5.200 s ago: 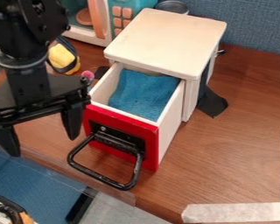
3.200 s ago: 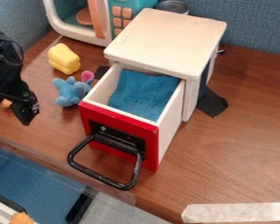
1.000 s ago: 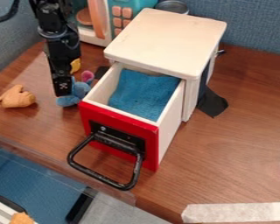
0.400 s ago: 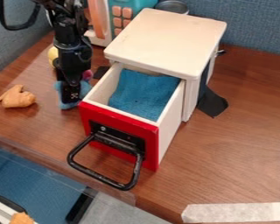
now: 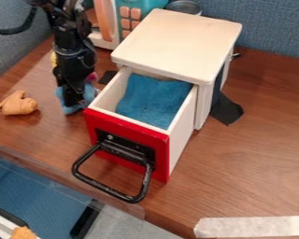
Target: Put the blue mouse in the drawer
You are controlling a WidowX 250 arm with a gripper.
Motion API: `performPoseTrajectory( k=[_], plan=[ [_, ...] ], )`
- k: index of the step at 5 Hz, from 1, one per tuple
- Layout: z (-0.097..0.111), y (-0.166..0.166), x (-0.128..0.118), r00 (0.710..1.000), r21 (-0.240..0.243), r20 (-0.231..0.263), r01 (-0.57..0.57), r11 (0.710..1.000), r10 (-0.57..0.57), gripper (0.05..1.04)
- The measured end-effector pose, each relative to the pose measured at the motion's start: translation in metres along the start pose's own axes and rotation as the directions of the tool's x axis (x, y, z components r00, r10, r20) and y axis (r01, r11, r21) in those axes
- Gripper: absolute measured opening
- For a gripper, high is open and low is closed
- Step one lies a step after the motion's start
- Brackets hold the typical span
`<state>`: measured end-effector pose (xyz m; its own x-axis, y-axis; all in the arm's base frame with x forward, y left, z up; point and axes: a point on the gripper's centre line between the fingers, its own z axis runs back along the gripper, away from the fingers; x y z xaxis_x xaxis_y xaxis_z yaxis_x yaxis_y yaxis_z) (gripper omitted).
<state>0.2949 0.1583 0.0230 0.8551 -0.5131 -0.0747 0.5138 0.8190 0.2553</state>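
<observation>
We are at the grasp, as we judge it: the black two-finger tool [image 5: 73, 105] hangs down over the small blue plush mouse [image 5: 89, 93] with pink ears, which lies on the brown wood-grain table [image 5: 239, 154], toward its left edge and just beside the drawer's front left corner. The tool is partly closed, but we cannot tell whether it has hold of the mouse. The open wooden drawer [image 5: 162, 150], white-sided with a red front, has a blue cloth [image 5: 152, 100] inside. To do this well, we want to close on the thick of the body rather than an ear or a leg, since a soft toy probably squashes and slips when pinched at its edge. The drawer wall is near, so we should come straight up before going sideways, or we may knock the drawer or scrape the mouse off. Once its lowest part clears the rim, we can cross toward the table's right edge, staying short of the overhanging white cabinet top [image 5: 177, 42], lower over the cloth and let go gently.
</observation>
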Motion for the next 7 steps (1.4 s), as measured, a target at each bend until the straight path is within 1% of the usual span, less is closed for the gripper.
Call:
performPoseTrajectory(
  k=[1,2,3,4,5,6,7],
  plan=[
    [0.011,0.004,-0.014,0.992,0.026,-0.007,-0.128,0.991,0.128,0.268],
    [0.026,0.011,-0.033,0.969,0.042,0.020,-0.248,0.968,0.248,0.257],
    [0.043,0.011,-0.050,0.937,0.032,0.049,-0.348,0.937,0.346,0.256],
    [0.066,0.003,-0.053,0.908,-0.017,0.093,-0.409,0.913,0.408,0.255],
    [0.088,-0.009,-0.053,0.878,-0.070,0.122,-0.457,0.887,0.462,0.255],
    [0.106,-0.025,-0.043,0.869,-0.135,0.136,-0.459,0.878,0.475,0.255],
    [0.115,-0.041,-0.029,0.860,-0.200,0.131,-0.465,0.863,0.493,0.255]
  ],
)
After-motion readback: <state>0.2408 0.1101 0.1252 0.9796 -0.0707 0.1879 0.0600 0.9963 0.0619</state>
